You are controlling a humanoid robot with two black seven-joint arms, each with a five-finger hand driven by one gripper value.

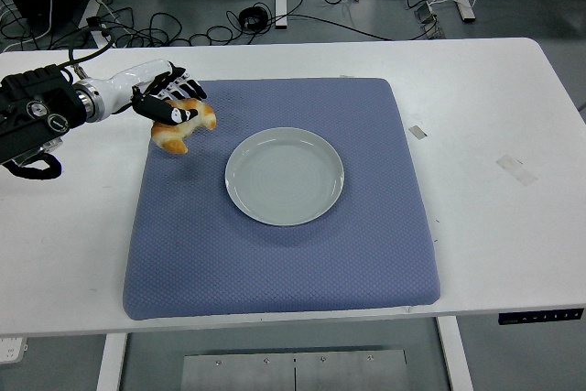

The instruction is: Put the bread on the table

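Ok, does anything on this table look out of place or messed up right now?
Nothing is spilled or damaged. The plate sits empty on the blue mat, and the left hand holds the bread over the mat's far-left corner. Small tape scraps lie on the table's right side.

The table (513, 226) is plain white, with a blue-grey mat (275, 263) across its middle showing a fine dotted weave. At the mat's centre the plate (284, 177) is pale grey-green and unpatterned. In the upper left of the frame the bread (186, 129) is golden brown with paler patches, and the left hand (169, 100) around it has black fingers on a white wrist, its arm black.
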